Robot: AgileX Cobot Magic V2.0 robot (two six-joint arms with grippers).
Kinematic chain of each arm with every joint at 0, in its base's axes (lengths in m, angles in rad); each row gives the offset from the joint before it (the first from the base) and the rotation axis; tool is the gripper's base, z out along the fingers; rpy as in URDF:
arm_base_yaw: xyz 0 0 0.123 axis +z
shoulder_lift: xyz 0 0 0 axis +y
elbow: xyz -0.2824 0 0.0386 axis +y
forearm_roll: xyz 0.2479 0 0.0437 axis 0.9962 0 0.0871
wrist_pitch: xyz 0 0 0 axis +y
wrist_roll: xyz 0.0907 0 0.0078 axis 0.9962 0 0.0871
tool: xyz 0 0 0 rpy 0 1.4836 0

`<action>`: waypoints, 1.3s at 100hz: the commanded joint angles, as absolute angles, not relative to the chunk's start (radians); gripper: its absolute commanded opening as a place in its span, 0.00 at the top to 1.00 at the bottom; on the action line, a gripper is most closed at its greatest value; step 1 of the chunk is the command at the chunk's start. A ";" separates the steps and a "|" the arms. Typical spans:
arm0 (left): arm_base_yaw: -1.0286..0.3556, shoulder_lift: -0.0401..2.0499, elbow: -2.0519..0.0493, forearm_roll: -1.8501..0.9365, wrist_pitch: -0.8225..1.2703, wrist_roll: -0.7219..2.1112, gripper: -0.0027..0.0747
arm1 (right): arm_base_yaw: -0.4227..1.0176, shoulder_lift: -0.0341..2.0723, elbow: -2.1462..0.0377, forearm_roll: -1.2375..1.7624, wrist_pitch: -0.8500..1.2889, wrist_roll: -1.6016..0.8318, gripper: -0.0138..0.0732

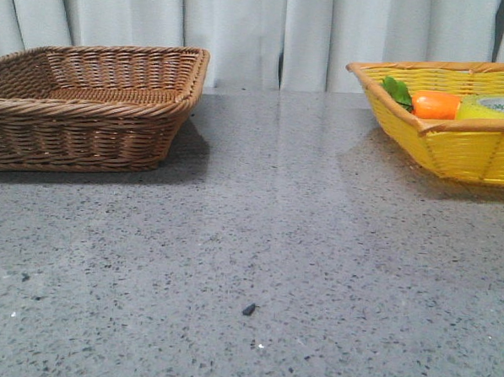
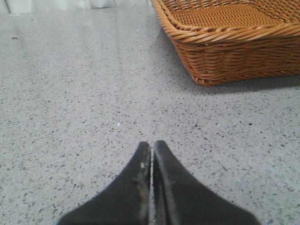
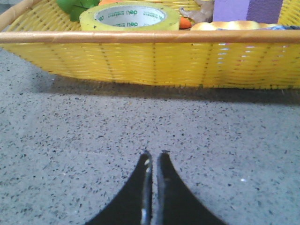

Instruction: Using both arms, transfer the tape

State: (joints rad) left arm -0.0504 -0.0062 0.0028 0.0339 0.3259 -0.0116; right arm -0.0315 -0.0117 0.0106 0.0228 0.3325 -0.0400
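Note:
The yellow tape roll with its white core printed in green lies flat inside the yellow basket. In the front view the tape shows at the far right, behind the basket's rim, beside an orange carrot. My right gripper is shut and empty, low over the table, short of the basket's near wall. My left gripper is shut and empty over bare table, near the brown wicker basket. Neither gripper shows in the front view.
The empty brown wicker basket stands at the back left. The yellow basket also holds green leaves, a purple block, a ginger-like piece and a pale ridged object. A small dark speck lies on the grey table. Curtains hang behind.

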 commanded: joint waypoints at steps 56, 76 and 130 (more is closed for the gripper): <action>-0.059 -0.036 0.013 0.025 0.263 -0.022 0.99 | -0.037 -0.029 0.032 0.009 0.309 -0.046 0.92; -0.059 -0.036 0.013 0.025 0.263 -0.022 0.99 | -0.037 -0.029 0.032 0.009 0.309 -0.046 0.92; -0.059 -0.036 0.013 -0.231 0.144 -0.022 0.99 | -0.037 -0.029 0.032 0.039 0.109 -0.046 0.92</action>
